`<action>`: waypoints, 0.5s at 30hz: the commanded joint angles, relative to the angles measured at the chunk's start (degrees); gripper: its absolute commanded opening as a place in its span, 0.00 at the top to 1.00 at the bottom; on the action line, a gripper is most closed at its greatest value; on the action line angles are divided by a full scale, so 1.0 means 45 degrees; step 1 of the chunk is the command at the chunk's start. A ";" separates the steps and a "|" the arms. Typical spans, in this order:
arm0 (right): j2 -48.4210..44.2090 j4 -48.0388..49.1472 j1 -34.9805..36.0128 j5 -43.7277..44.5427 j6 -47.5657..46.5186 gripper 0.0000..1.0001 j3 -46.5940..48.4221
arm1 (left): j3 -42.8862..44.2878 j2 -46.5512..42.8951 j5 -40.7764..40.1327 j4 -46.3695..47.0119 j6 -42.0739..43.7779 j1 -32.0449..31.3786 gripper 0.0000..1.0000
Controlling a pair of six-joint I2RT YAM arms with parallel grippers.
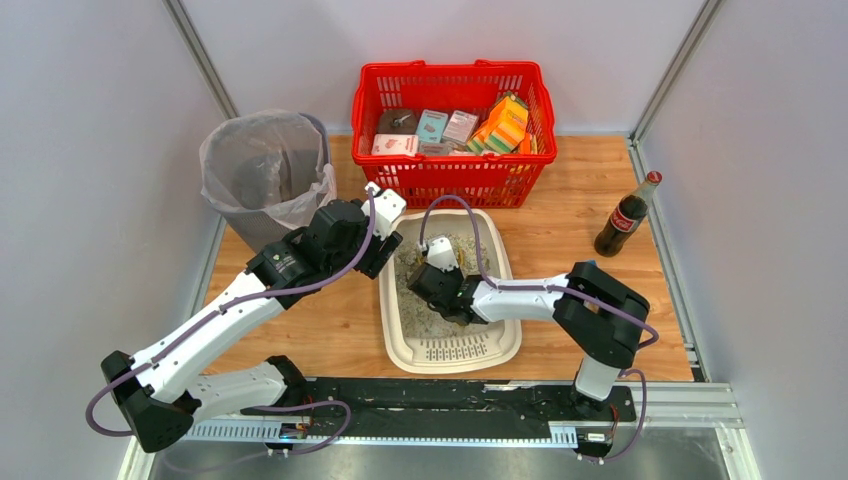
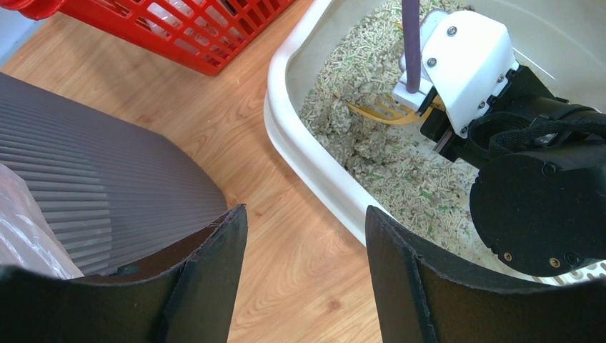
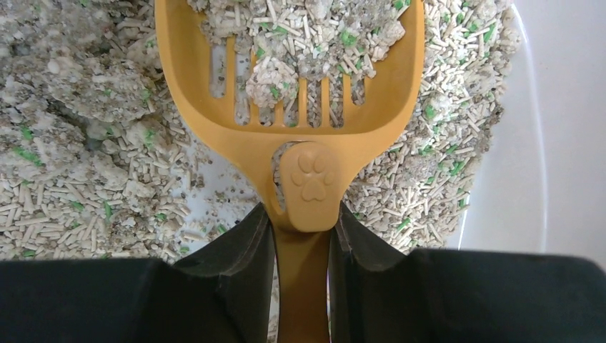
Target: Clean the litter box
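The cream-white litter box (image 1: 391,300) lies at the table's middle, its slotted grate (image 1: 452,350) at the near end and grey-white granules inside. My right gripper (image 1: 438,284) is low inside it, shut on the handle of a yellow slotted scoop (image 3: 307,136). The scoop carries clumped litter (image 3: 300,36) just above the granules. The right wrist view shows the gripper (image 3: 302,223) tight on the handle. My left gripper (image 1: 383,245) is open and empty; in its own view (image 2: 307,214) it hovers over bare wood beside the box's left rim (image 2: 300,153). The scoop (image 2: 382,111) also shows there.
A grey bin with a clear bag (image 1: 262,170) stands at the back left, close to my left gripper, and shows in the left wrist view (image 2: 93,186). A red mesh basket (image 1: 450,180) of packets stands behind the box. A cola bottle (image 1: 627,215) stands at the right.
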 commanded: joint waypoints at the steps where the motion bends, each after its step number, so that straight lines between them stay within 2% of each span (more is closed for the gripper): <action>1: -0.0132 0.0588 -0.0067 0.0159 0.0021 0.89 -0.0017 | -0.0119 0.0033 -0.0010 0.0442 0.0197 0.0027 0.31; 2: -0.0231 0.0686 -0.0048 0.0197 -0.0037 0.96 -0.0191 | -0.0139 0.0073 -0.0010 0.0442 0.0197 0.0008 0.31; 4: -0.0446 0.1152 -0.0048 0.0197 -0.0193 1.00 -0.0445 | -0.0100 0.0190 0.0009 0.0403 0.0197 0.0028 0.31; 10: -0.1754 0.3085 -0.0028 0.0236 -0.1266 1.00 -0.2008 | -0.0099 0.0171 0.0107 0.0422 0.0138 0.0028 0.31; 15: -0.2691 0.3460 -0.0009 0.0725 -0.1814 1.00 -0.2614 | -0.0198 0.0093 -0.0049 0.0559 0.0138 0.0028 0.31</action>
